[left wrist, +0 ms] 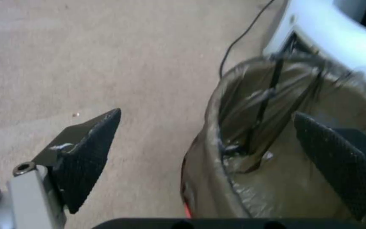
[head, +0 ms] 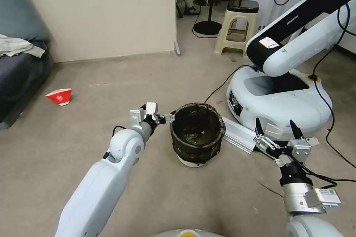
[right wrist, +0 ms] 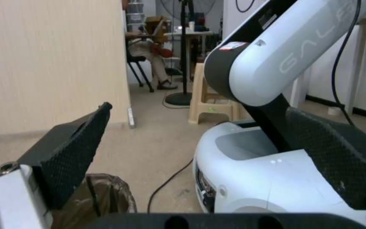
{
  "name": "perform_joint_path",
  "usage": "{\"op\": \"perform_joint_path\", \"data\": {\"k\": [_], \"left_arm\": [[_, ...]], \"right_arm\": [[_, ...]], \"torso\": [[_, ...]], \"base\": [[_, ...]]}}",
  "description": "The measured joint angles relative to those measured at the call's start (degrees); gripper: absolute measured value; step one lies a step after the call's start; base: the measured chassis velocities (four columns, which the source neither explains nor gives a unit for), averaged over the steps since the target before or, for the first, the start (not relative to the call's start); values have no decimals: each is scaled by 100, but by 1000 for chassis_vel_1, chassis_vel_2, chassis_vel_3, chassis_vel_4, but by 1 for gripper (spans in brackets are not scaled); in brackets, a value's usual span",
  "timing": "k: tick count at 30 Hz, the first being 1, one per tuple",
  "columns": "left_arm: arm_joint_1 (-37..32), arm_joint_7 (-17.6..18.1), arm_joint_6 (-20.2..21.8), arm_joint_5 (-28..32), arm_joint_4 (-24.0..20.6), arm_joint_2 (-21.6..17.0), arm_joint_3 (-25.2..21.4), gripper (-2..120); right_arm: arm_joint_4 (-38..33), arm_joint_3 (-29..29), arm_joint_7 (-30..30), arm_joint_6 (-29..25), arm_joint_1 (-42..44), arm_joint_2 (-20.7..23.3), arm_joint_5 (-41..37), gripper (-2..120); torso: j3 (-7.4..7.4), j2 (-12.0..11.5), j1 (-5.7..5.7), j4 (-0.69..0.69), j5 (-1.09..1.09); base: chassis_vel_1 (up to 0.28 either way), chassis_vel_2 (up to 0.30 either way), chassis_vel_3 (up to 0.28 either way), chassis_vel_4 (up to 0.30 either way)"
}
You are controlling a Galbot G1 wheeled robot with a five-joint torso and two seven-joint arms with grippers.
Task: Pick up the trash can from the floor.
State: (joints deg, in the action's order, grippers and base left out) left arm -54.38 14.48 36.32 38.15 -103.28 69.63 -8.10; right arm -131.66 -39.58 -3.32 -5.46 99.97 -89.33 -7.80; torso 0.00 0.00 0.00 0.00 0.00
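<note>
The trash can's (head: 197,134) rim at 9 o'clock is straddled by the left gripper (head: 167,117), fingers spread wide, not clamped. The right gripper (head: 276,129) is parked over at 3 o'clock, fingers apart too.

We see open floor (head: 111,77) on the trash can (head: 197,133) left and near sides. On its right, another robot's white base (head: 278,100) and a grey rail (head: 239,133) crowd close, narrowing passage.

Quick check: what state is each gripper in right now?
Left gripper: open, straddling the rim of the dark bag-lined round trash can.
Right gripper: open, holding nothing.
</note>
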Motion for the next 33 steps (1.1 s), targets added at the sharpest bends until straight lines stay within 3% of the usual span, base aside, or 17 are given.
{"op": "perform_joint_path", "data": {"k": [17,33], "left_arm": [[457,396,218,9,600,156,773,99],[896,536,245,0,1181,301,1052,99]], "right_arm": [[-14,-65,47,26,10,60,-42,100],[64,-85,90,29,-25,70,-58,100]], "torso": [[0,0,0,0,0],[0,0,0,0,0]], "base": [[0,0,0,0],[0,0,0,0]]}}
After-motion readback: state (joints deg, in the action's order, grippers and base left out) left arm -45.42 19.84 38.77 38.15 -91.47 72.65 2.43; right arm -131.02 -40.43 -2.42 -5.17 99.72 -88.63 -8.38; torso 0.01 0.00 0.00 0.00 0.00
